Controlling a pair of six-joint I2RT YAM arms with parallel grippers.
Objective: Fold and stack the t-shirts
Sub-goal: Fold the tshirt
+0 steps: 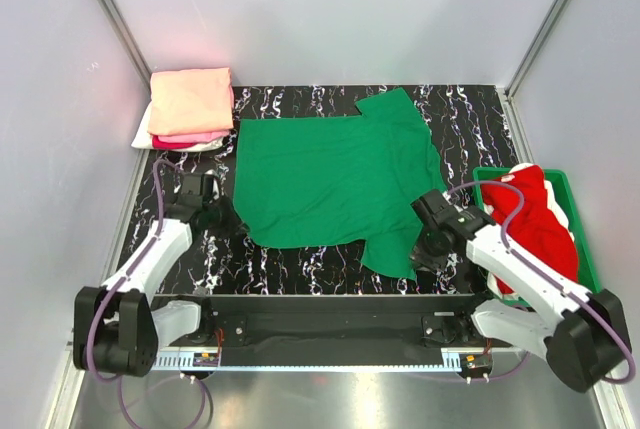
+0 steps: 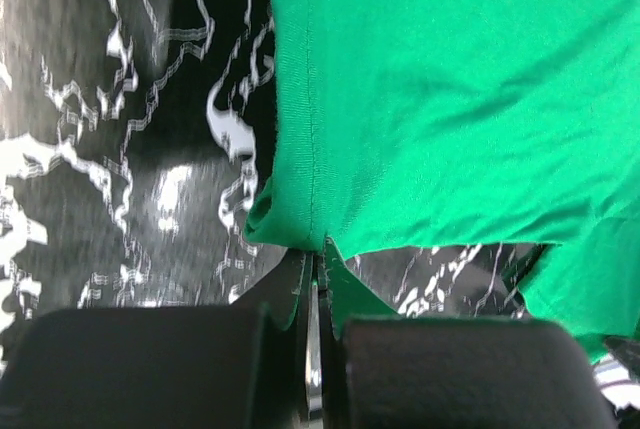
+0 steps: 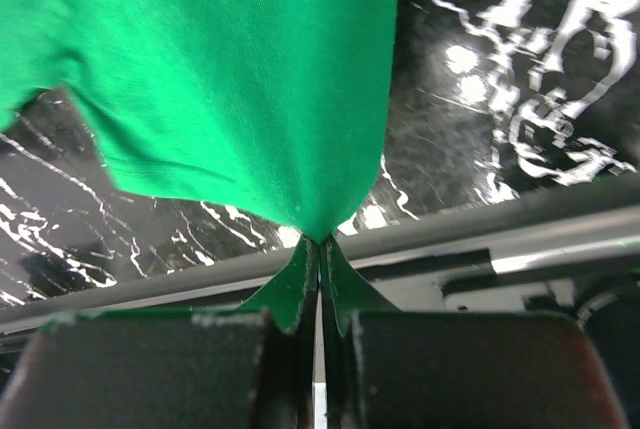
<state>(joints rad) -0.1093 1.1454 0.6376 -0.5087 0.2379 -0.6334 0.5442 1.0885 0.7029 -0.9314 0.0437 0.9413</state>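
While the green t-shirt (image 1: 330,181) lies spread flat across the black marbled table (image 1: 300,267), both grippers pinch its near edge. Between the closed fingers of the left gripper (image 1: 228,217) sits the shirt's near-left corner, the cloth (image 2: 450,99) fanning out ahead and to the right of that gripper (image 2: 316,279). Ahead of the right gripper (image 1: 418,249) the near-right sleeve (image 3: 220,79) spreads upward, a fold of it clamped between the fully closed fingers of that gripper (image 3: 318,269). Beside the right arm, on its outer side, a red t-shirt (image 1: 535,224) fills a green bin (image 1: 588,249). Well ahead of the left gripper, at the far corner, lies a folded stack: salmon-peach t-shirt (image 1: 190,99) on top, hot pink (image 1: 185,137) and white (image 1: 145,137) beneath.
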